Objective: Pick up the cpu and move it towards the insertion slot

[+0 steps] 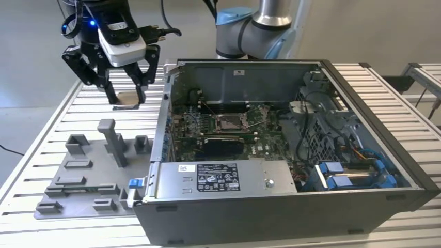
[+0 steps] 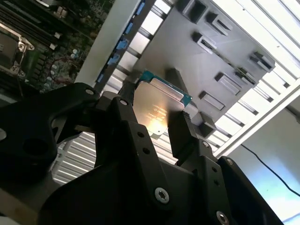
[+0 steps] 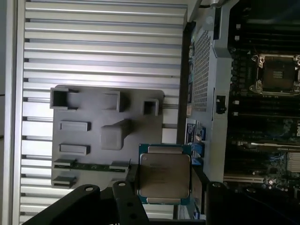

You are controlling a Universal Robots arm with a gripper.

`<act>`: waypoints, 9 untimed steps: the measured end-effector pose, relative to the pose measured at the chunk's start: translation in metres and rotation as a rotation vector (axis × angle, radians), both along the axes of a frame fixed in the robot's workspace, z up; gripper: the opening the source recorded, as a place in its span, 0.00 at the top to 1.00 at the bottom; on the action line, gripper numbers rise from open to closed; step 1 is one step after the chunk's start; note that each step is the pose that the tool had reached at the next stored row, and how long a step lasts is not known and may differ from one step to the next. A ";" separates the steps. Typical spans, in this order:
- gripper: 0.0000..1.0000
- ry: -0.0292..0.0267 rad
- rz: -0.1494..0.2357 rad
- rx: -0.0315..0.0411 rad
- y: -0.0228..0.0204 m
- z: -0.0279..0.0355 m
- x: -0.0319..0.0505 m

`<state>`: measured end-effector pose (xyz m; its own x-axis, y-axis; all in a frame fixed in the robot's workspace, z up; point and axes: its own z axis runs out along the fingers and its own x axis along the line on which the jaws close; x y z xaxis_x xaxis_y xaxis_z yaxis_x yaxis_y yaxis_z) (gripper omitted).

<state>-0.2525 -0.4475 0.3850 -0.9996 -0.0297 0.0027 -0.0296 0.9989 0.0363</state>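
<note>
Slatted aluminium table (image 1: pixel 82 113) on pale grey floor (image 1: pixel 28 31), second slatted bench (image 1: pixel 424 72) alongside.

My claw (image 1: pixel 125 95) is black, its linked fingers (image 1: pixel 109 85) dotted with silver screws (image 2: pixel 161 195); above it I see a white camera block (image 1: pixel 123 44), a blue light (image 1: pixel 92 22) and black cables (image 1: pixel 162 32), and beyond it the silver arm (image 1: pixel 272 13) with pale-blue caps (image 1: pixel 233 15)
</note>
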 end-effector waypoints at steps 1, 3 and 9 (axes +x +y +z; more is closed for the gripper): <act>1.00 0.0000 0.000 0.0001 0.0000 0.0000 0.0027; 1.00 0.0000 0.000 -0.0001 0.0000 0.0000 0.0077; 1.00 0.0000 0.000 0.0000 0.0000 0.0000 0.0194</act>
